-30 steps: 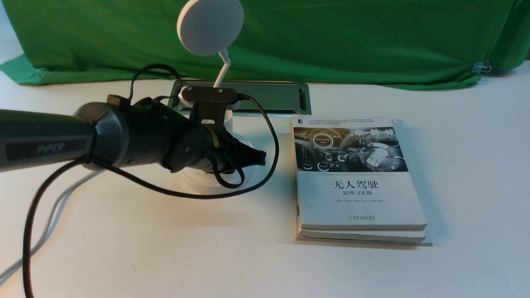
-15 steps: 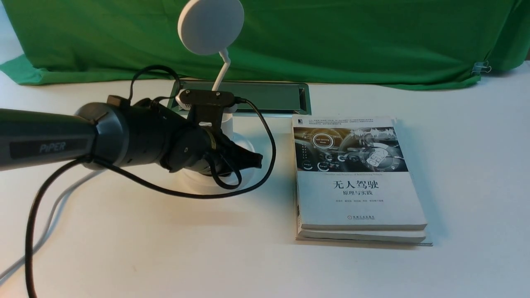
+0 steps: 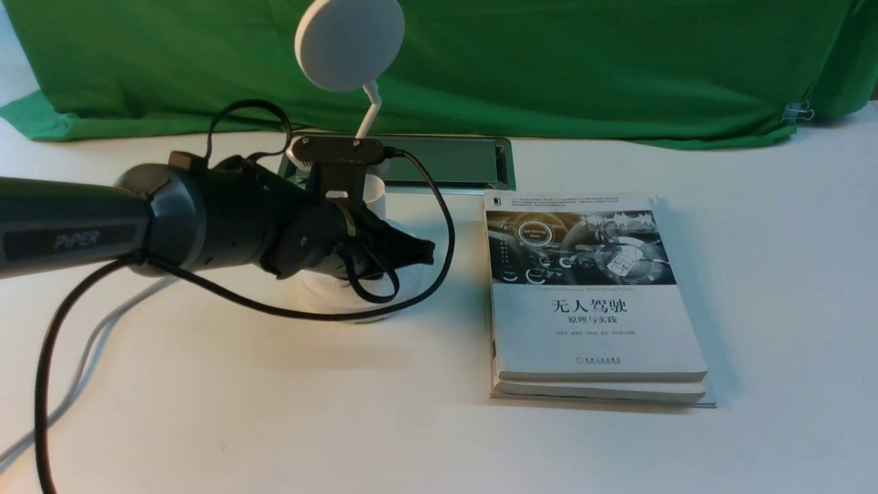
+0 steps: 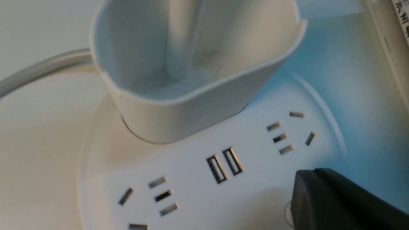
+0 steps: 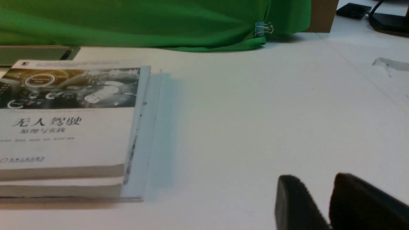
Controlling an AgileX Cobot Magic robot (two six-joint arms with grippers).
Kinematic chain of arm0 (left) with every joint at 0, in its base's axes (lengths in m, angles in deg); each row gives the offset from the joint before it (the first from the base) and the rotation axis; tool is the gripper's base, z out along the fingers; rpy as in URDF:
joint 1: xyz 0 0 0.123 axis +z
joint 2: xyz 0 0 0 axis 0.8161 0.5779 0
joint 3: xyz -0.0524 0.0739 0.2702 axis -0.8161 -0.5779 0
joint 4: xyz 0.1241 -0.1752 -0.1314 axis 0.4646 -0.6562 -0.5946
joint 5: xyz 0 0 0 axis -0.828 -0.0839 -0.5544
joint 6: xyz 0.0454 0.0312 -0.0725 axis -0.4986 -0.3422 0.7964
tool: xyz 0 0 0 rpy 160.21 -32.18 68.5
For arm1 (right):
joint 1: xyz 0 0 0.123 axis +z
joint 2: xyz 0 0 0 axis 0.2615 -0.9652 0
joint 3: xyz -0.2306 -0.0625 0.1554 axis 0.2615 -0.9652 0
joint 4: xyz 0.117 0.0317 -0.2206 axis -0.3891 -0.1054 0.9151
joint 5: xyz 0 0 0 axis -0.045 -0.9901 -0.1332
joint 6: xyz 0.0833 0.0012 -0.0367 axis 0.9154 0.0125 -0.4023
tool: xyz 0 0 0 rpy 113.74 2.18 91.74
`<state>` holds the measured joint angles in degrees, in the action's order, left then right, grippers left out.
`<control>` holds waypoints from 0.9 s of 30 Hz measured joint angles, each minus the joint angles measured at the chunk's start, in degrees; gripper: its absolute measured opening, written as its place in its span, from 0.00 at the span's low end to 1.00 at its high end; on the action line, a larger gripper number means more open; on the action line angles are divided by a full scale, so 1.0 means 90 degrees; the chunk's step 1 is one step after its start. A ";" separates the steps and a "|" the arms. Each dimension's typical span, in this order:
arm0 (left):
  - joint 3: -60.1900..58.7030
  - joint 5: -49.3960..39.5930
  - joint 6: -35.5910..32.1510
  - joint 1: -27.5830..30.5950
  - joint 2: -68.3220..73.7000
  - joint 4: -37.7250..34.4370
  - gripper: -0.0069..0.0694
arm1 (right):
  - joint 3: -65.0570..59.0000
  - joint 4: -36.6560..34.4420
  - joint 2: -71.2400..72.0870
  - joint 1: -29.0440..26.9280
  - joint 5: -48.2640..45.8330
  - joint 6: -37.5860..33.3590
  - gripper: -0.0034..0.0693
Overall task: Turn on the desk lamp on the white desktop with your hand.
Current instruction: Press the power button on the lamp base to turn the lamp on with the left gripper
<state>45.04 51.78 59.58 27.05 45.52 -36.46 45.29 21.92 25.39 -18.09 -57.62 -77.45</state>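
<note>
Front view: a pile of books (image 3: 597, 329) sits to the right of the white lamp (image 3: 350, 44) on the white desk (image 3: 240, 412), with a green cloth (image 3: 480, 68) behind. The left arm (image 3: 219, 213) hides much of the lamp's bottom. Its round head is up high on a bent neck, over a cup (image 4: 191, 118) and a round base (image 4: 191, 159) with plug holes. The left gripper (image 4: 314, 171) has its fingers pressed together over the base; the right gripper (image 5: 316, 177) has its fingertips apart, holding nothing.

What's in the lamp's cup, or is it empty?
No pens or other loose things show in the cup; only the lamp's white neck stands inside it.
</note>
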 joint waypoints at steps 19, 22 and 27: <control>0.0000 0.0081 -0.0006 0.0000 0.0166 -0.0165 0.09 | 0.0000 0.0000 0.0000 0.0000 -0.0002 0.0000 0.38; -0.0082 0.0231 -0.0006 0.0000 0.0166 -0.0165 0.09 | 0.0000 0.0000 0.0000 0.0000 -0.0002 0.0000 0.38; -0.0257 0.0485 -0.0006 0.0000 0.0155 -0.0184 0.09 | 0.0000 0.0000 0.0000 0.0000 -0.0002 0.0000 0.38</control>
<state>42.72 56.14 59.53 27.05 46.91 -38.12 45.29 21.92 25.39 -18.09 -57.64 -77.45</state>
